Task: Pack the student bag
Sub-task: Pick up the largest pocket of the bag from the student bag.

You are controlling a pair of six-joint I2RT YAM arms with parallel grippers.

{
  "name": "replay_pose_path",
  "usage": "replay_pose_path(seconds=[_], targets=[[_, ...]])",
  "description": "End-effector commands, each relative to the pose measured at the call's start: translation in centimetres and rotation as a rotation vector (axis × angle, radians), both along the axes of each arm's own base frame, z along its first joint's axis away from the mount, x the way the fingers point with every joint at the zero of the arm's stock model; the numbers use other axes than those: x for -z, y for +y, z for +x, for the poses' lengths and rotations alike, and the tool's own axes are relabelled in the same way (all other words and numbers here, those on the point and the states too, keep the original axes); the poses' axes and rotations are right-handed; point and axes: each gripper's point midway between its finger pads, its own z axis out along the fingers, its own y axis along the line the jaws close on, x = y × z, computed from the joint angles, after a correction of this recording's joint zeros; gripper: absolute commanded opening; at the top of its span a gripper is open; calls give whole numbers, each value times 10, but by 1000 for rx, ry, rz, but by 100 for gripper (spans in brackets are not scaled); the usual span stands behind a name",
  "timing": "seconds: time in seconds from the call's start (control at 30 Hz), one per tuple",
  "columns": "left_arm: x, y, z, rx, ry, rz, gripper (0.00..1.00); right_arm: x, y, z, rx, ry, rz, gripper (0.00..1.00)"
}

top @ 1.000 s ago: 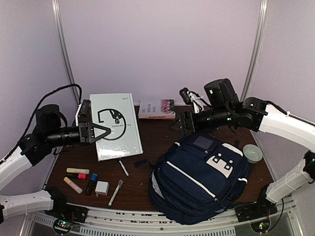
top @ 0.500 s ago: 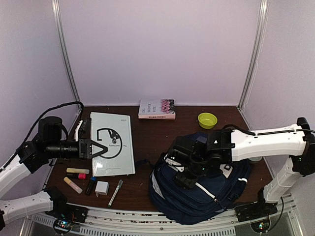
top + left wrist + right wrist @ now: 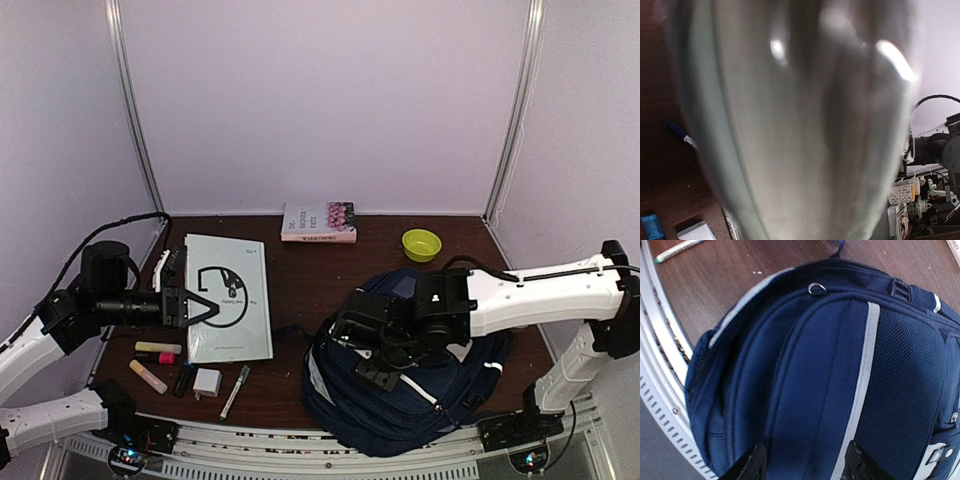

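Observation:
The student bag is a navy backpack with white trim lying at the front right; it also fills the right wrist view. My right gripper hovers low over the bag's front panel. Its fingers stand wide apart, open and empty, with a white trim line between them. My left gripper is shut on the left edge of a white notebook and holds it tilted over the table's left side. In the left wrist view the blurred notebook hides the fingers.
A book lies at the back and a green bowl at the back right. Highlighters, a blue marker, a white charger and a pen lie at the front left, under the notebook.
My right arm swung down from behind the bag onto its front panel. My left gripper lowered the notebook and drew it toward the front.

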Motion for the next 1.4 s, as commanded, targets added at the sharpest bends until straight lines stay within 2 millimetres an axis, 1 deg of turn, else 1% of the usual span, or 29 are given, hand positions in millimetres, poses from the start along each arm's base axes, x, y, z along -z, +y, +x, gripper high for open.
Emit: replay_pose_path(seconds=[0.0,0.07,0.13,0.37,0.47,0.63,0.73,0.8,0.87,0.93,1.0,1.07,1.13,1.2,1.3,1.37], targets=[[-40,-7,10,15,-162,-79,0,-44,12,-10,-25,9,128,55],[-42,-7,10,15,-165,-80,0,-44,11,-11,-31,12,124,55],[-42,-7,11,14,-164,-79,0,-37,10,-13,-36,26,107,54],[-38,-8,12,15,-155,-73,0,6,6,-13,-10,35,18,46],[-36,-8,12,16,-150,-68,0,18,0,-3,16,-14,-55,40],[-35,-9,12,19,-147,-68,0,25,0,0,18,-30,-82,38],[-33,-8,12,16,-142,-66,0,22,-2,2,21,-48,-86,34],[-31,-8,12,16,-137,-62,0,19,2,1,13,-41,-70,29],[-29,-9,12,21,-132,-61,0,14,0,7,24,-75,-76,17],[-30,-11,11,30,-130,-63,0,9,-6,15,35,-127,-114,1],[-32,-13,9,44,-132,-67,0,0,-11,23,36,-170,-150,0],[-36,-15,6,59,-134,-75,0,-19,-15,31,50,-221,-147,0],[-39,-18,3,80,-136,-84,0,-45,-23,43,88,-266,-117,0],[-43,-23,-2,114,-142,-87,0,-78,-30,56,143,-305,-37,0],[-37,-30,-4,145,-134,-67,0,-120,-33,75,211,-346,111,0],[-33,-33,-3,148,-126,-52,0,-143,-31,86,245,-367,199,0]])
